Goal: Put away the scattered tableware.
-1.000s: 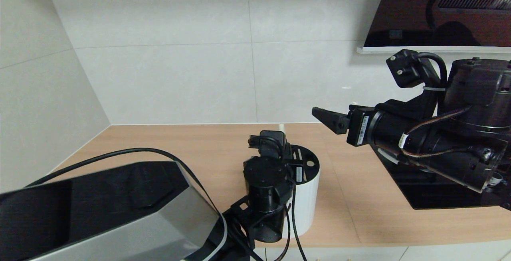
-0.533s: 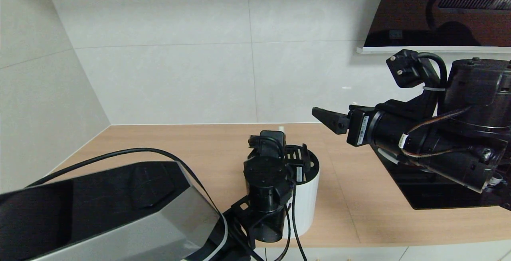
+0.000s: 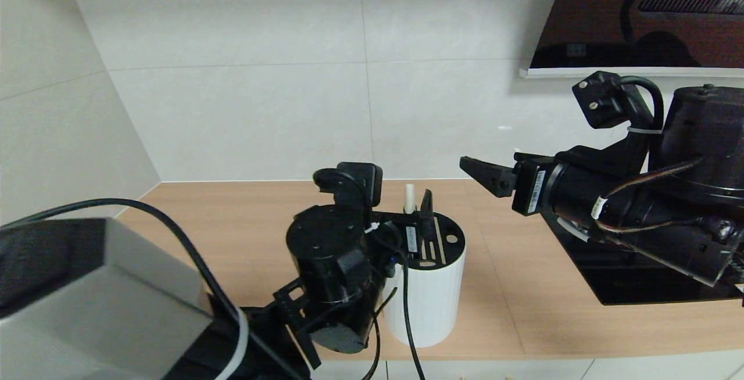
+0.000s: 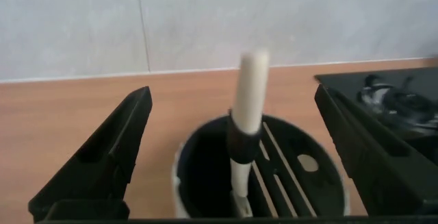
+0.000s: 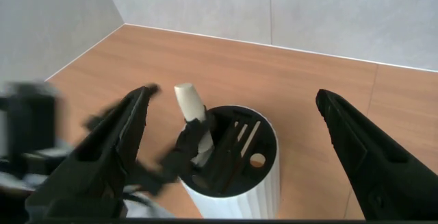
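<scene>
Utensil (image 4: 250, 80), cream handle, stands near upright in the holder (image 3: 427, 298), lower centre of the head view, on the desk (image 3: 232, 211). That piece looks put away. Whether more tableware waits elsewhere I cannot tell. For this piece, the likely remainder is only drawing the arm clear.

Left gripper (image 4: 233, 95) sits level with the holder's top. Its jaws are wide, and the handle rises between them, touching neither.

Right gripper (image 5: 235, 94) hangs at centre right of the head view, higher up and well apart from the holder, jaws wide, holding nothing.
</scene>
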Controlling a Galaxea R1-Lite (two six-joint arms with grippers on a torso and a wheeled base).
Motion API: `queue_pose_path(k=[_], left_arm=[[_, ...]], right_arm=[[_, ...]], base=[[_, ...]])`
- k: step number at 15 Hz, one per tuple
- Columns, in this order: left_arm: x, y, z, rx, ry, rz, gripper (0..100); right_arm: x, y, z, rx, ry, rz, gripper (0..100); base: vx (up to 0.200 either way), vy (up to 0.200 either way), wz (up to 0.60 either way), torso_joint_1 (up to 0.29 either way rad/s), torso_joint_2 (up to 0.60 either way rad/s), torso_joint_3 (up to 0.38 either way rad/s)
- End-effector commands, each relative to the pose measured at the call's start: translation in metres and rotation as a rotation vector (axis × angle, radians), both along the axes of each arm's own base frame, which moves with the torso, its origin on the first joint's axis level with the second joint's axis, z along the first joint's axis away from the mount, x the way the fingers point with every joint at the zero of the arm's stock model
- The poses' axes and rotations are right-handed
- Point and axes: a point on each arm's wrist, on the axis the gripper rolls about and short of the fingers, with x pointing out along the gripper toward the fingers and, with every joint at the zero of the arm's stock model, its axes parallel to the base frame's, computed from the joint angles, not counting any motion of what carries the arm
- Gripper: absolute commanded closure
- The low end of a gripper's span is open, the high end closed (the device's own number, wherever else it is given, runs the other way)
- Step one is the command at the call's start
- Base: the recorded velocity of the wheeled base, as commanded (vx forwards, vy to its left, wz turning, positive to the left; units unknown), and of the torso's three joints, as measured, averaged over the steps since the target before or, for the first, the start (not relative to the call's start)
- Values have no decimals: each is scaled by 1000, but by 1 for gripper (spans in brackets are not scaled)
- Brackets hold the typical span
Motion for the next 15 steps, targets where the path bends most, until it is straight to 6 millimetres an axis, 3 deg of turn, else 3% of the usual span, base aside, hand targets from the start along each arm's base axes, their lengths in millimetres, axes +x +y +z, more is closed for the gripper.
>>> queue_pose_path(k=[1, 2, 6, 9, 11, 12, 15], left_arm=[[-41, 48, 62, -59, -63, -73, 0], [-54, 71, 77, -55, -65, -83, 0], [-113, 153, 104, -56, -74, -20, 0], [-153, 208, 106, -46, -74, 104, 0], [-177, 232, 105, -45, -88, 191, 0], [-200, 249, 104, -18, -123, 274, 0], [-246, 270, 99, 50, -234, 448, 0]], right_arm=[[-17, -15, 17, 42, -52, -3, 0], [-26, -30, 23, 54, -77, -28, 0], [-79, -91, 26, 41, -190, -125, 0], [-121, -124, 4, 29, -184, -186, 0], [-150, -144, -5, 27, -190, -232, 0], [-177, -160, -12, 8, -195, -306, 0], [-230, -178, -30, -107, -283, -535, 0]], base=[[0, 0, 0, 0, 0, 0], [0, 0, 0, 0, 0, 0], [0, 0, 0, 0, 0, 0], [0, 0, 0, 0, 0, 0], [0, 0, 0, 0, 0, 0], [0, 0, 0, 0, 0, 0], [0, 0, 0, 0, 0, 0]])
